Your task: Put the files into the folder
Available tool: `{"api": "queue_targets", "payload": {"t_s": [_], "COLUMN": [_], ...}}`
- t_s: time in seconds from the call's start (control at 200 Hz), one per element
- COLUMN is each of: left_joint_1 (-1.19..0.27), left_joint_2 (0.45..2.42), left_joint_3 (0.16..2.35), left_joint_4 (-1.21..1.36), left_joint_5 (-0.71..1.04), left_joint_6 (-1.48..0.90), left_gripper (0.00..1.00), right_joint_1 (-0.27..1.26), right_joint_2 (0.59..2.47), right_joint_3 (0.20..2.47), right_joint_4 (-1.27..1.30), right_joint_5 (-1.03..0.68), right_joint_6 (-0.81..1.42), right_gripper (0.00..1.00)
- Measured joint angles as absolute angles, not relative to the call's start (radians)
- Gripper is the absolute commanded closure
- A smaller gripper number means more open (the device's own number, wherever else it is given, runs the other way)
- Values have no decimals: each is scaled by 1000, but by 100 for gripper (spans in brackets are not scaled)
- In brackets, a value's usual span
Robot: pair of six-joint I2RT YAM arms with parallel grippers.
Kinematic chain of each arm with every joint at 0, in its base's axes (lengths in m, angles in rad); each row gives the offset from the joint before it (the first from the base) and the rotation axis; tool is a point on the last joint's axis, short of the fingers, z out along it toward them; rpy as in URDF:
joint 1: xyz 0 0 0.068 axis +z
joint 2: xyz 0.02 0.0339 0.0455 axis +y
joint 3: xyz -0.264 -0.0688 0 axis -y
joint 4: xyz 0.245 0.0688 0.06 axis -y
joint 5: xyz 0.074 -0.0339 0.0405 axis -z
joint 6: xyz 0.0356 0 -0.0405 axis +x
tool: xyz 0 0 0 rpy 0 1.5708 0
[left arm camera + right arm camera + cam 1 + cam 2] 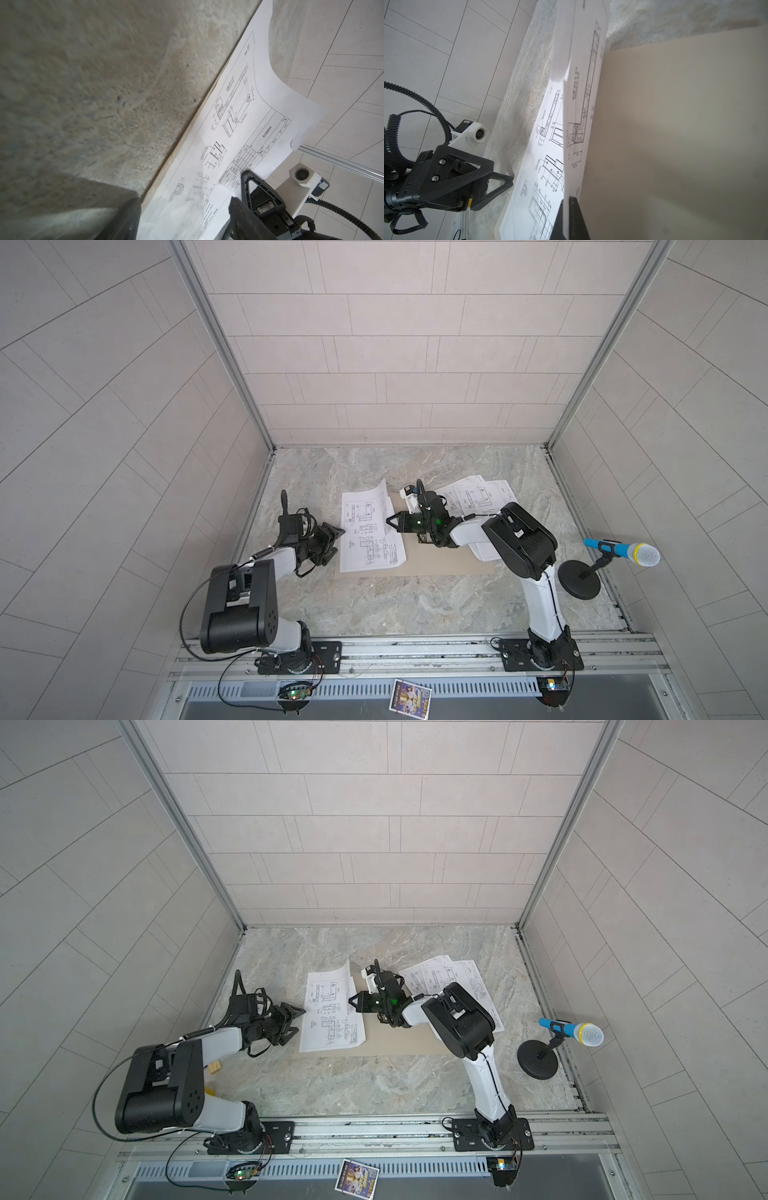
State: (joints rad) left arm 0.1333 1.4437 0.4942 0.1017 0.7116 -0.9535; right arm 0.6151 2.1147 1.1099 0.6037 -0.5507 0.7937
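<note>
1 sheet (pixel 370 531) light, floppy, curls; right fingers (pixel 577 220) pinch its edge over stiff folder (pixel 436 562). Left fingers (pixel 332 529) spread, empty. Best hold: edges, then slide flat.

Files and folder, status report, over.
Right gripper shut on sheet; left gripper open beside it. Sheet on open folder's left half, corner curling up. Other files stacked under right arm.
</note>
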Motion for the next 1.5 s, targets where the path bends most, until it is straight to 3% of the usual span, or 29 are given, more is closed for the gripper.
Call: {"api": "queue_targets", "payload": {"t_s": [0.54,1.496], "left_joint_1": [133,134], "left_joint_2": [1444,1444], "left_joint_3": [489,485], "left_joint_4": [116,125], "left_joint_5": [714,715], "left_joint_6": [-954,-969], "left_gripper": [26,26], "right_joint_1": [633,645], "right_joint_2": [2107,2099], "right_joint_3": [1076,1107], "right_joint_4": [641,632], "right_joint_5": [-524,-638], "right_joint_6": [828,760], "right_gripper": [100,100]}}
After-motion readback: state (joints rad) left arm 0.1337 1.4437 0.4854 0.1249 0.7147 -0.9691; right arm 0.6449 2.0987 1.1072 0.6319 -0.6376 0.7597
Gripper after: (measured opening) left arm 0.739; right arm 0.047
